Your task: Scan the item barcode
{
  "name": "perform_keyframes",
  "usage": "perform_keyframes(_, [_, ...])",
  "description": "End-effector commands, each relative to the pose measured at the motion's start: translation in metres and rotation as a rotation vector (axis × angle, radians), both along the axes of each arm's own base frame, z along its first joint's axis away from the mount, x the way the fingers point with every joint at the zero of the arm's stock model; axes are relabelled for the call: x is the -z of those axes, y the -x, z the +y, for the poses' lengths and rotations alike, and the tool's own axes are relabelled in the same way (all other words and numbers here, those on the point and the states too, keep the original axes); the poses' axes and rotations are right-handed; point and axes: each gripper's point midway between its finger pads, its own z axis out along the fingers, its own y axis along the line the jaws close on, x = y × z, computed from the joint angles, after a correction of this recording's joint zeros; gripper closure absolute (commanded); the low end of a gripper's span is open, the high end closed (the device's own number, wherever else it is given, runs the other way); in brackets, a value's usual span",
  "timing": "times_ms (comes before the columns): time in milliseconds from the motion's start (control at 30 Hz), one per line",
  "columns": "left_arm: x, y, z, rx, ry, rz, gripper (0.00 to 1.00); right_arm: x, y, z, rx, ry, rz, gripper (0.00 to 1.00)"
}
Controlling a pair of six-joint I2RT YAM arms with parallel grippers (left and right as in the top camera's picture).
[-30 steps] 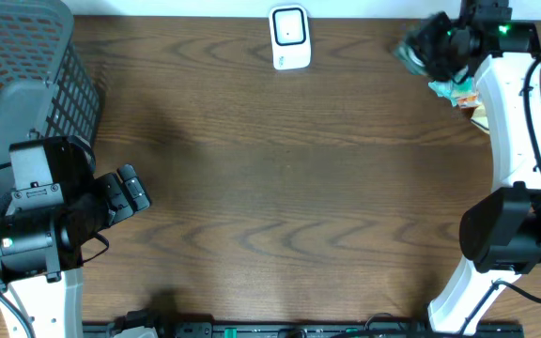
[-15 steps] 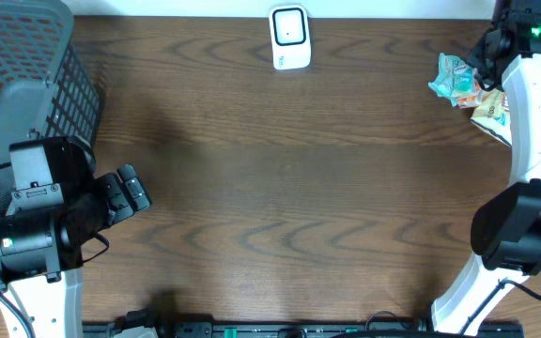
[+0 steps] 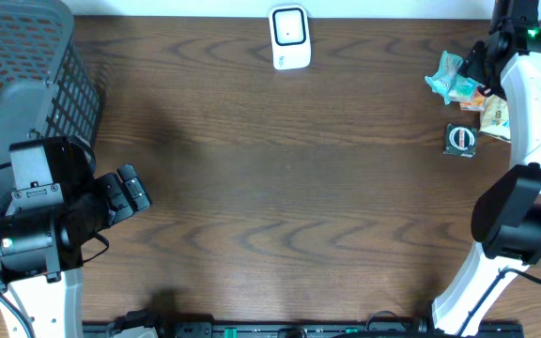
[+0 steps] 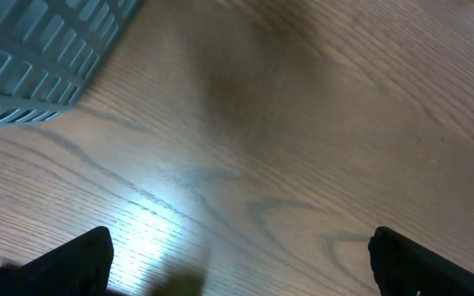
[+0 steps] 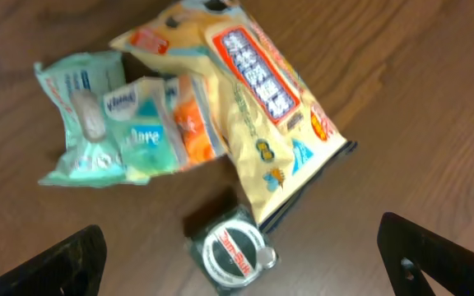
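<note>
Dark plastic on brown wood: the small square item [image 3: 460,140] with the round silver face now lies by itself on the desk [image 3: 280,207]. A second ago it was nowhere to be seen on the bare wood. My right claw [image 5: 243,263] was then down over the heap of packets and has since moved right and toward the near edge and thrown its fingers wide. It grips nothing. From my wrist, the item sits on the wood between the two spread tips, touching neither, just beside the corner of the yellow snack bag [image 5: 262,107] and near the teal packets [image 5: 109,127]. My left claw [image 3: 131,191] is likewise spread and empty, unmoved beside the grey basket [image 3: 26,56]. The white scanner [image 3: 289,38] stands well apart at the desk's far edge. To my eye the item has been let go or pulled free, so the scan has not begun. It needs a fresh grip first, and no barcode shows on its upper face.
</note>
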Motion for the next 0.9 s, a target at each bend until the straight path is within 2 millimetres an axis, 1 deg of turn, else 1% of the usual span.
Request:
perform_keyframes(0, [0.001, 0.001, 0.004, -0.021, -0.010, 0.005, 0.03, -0.046, 0.009, 0.015, -0.045, -0.058, -0.096, 0.01])
perform_keyframes(133, [0.001, 0.001, 0.004, -0.021, -0.010, 0.005, 0.02, -0.075, 0.024, 0.042, -0.096, -0.184, -0.159, 0.01])
perform_keyframes(300, [0.001, 0.001, 0.004, -0.021, -0.010, 0.005, 0.02, -0.115, 0.053, 0.068, -0.139, -0.277, -0.222, 0.01])
perform_keyframes(400, [0.001, 0.001, 0.004, -0.021, -0.009, 0.005, 0.03, -0.137, 0.078, 0.084, -0.166, -0.303, -0.240, 0.01])
perform_keyframes(533, [0.001, 0.001, 0.004, -0.021, -0.009, 0.005, 0.02, -0.161, 0.122, 0.105, -0.188, -0.317, -0.237, 0.01])
perform_keyframes(600, [0.001, 0.001, 0.004, -0.021, -0.009, 0.005, 0.02, -0.169, 0.141, 0.118, -0.220, -0.318, -0.235, 0.01])
perform_keyframes(700, [0.001, 0.001, 0.004, -0.021, -0.009, 0.005, 0.03, -0.175, 0.166, 0.134, -0.267, -0.282, -0.244, 0.01])
perform_keyframes(767, [0.001, 0.001, 0.004, -0.021, -0.010, 0.005, 0.02, -0.173, 0.183, 0.139, -0.252, -0.247, -0.253, 0.02])
perform_keyframes(867, [0.001, 0.001, 0.004, -0.021, -0.009, 0.005, 0.03, -0.163, 0.210, 0.142, -0.205, -0.214, -0.263, 0.01])
